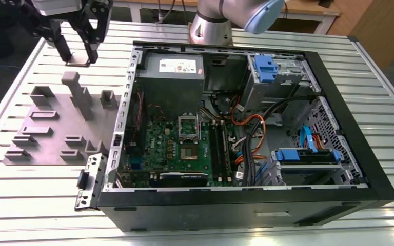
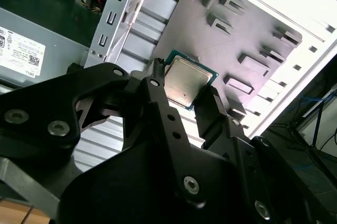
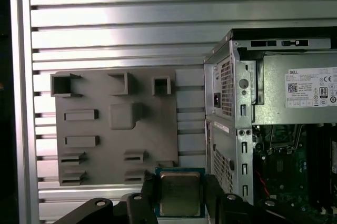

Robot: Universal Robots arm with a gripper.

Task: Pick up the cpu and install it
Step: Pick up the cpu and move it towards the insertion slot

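My gripper hangs over the slatted table at the exterior view's upper left, beyond the far end of the grey tray. Its two black fingers are shut on the cpu, a small square chip with a silvery top and a green rim, gripped by two opposite edges. In both wrist views the cpu sits flat between the fingers, lifted above the tray. Inside the open computer case lies the green motherboard, with its silver socket frame near the middle.
The black case takes up the middle and the exterior view's right. It holds a grey power supply, blue drive bays and orange and blue cables. The arm's base stands behind the case.
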